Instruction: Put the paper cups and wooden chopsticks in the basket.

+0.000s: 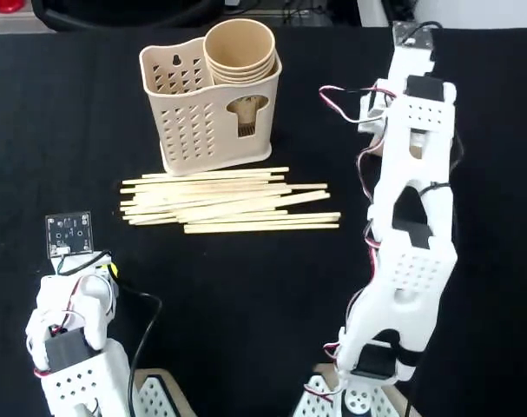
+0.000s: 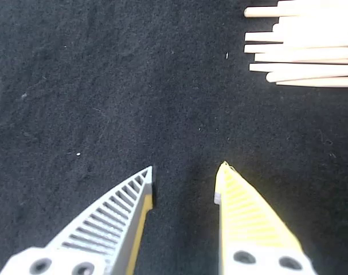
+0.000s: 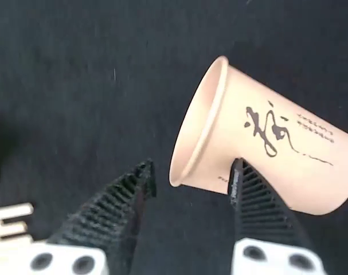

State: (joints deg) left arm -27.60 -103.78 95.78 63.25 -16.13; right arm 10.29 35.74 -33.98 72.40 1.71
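A beige slotted basket stands at the back of the black table, with a stack of paper cups in one compartment. A pile of wooden chopsticks lies in front of it. My left gripper is open over bare cloth, and the chopsticks' ends lie a little way ahead of it. Another paper cup lies on its side. My right gripper is open at the cup's rim, with one finger above its side and the other beside its mouth.
The left arm sits at the near left corner. The right arm stretches along the right side toward the back. Chopstick ends show beside the right gripper. Black cloth lies open between the arms.
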